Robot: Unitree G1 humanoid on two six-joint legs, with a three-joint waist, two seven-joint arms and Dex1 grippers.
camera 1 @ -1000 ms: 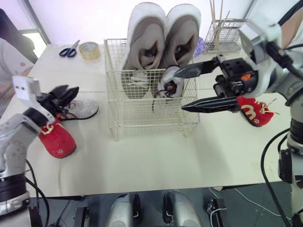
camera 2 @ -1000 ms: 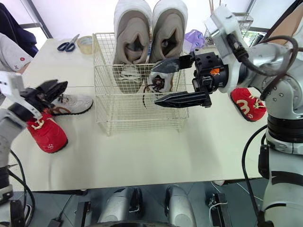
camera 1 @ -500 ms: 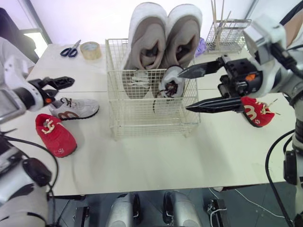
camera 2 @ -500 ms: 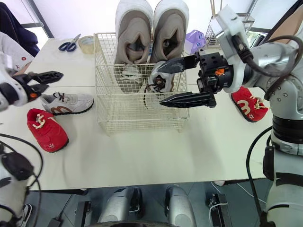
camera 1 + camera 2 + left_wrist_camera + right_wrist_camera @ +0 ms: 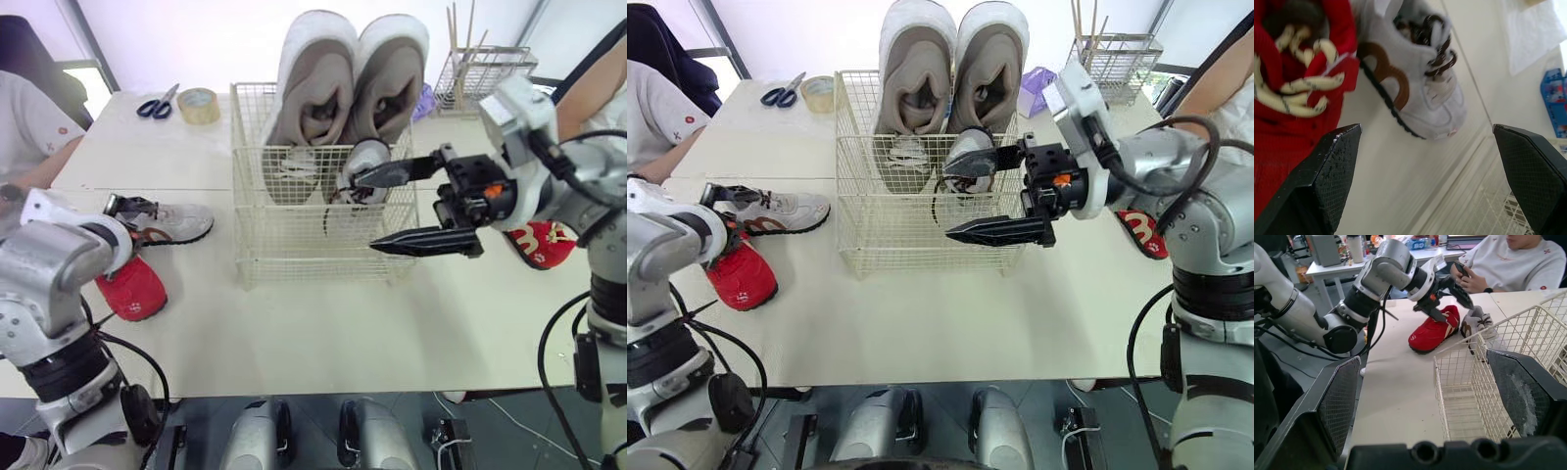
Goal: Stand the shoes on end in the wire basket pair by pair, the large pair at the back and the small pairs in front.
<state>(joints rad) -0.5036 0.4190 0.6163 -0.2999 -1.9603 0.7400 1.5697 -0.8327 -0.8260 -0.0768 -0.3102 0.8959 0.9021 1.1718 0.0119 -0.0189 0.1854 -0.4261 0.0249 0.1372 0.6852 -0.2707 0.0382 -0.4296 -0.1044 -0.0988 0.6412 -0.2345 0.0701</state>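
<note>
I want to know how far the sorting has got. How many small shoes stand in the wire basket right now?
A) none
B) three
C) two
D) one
D: one small grey shoe stands in the wire basket in front of the large grey pair; its mate, the left red shoe and the right red shoe lie on the table.

White wire basket (image 5: pixel 315 257) on pale counter (image 5: pixel 323 328): large beige suede shoe pair (image 5: pixel 348 83) on end at the back, small grey lace-up trainer (image 5: pixel 366 163) in front. Right pincer (image 5: pixel 364 212) spread wide at the basket's right side. Second grey trainer (image 5: pixel 176 221) and red fabric shoe (image 5: pixel 134 290) to the left.
</note>
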